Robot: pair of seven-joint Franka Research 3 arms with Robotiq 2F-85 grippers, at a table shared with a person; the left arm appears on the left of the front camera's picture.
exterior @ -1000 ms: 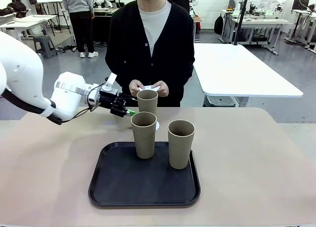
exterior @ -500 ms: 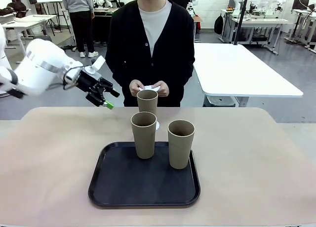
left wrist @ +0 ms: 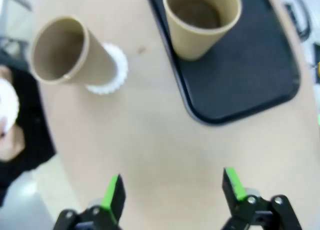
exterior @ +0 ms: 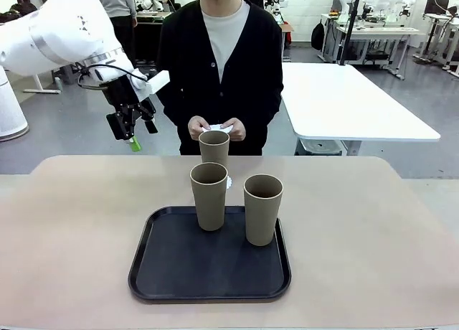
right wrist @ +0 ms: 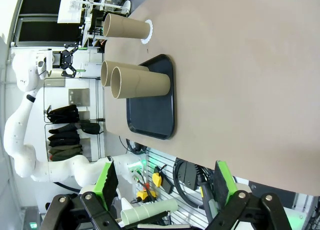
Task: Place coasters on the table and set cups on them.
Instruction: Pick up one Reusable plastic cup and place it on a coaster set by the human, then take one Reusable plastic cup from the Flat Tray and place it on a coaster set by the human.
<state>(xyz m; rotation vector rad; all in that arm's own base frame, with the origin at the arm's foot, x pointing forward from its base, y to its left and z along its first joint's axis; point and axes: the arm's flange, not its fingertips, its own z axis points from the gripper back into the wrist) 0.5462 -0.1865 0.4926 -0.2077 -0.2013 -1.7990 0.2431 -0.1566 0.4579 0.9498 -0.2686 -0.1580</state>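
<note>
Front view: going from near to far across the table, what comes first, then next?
Black rounded-square tray → beige tumbler on its right → beige tumbler on its left → third beige tumbler on a white scalloped coaster → person's hands.

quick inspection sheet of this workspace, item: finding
surface: table carries a black tray and one cup
job's things: one cup on a coaster on the table; two cups on the tray; person holds white pieces
clutter: nothing seen
hands: left hand open, empty, raised at the table's far left; right hand open, empty
cables: black cable at left wrist
surroundings: person at far side; white table behind
</note>
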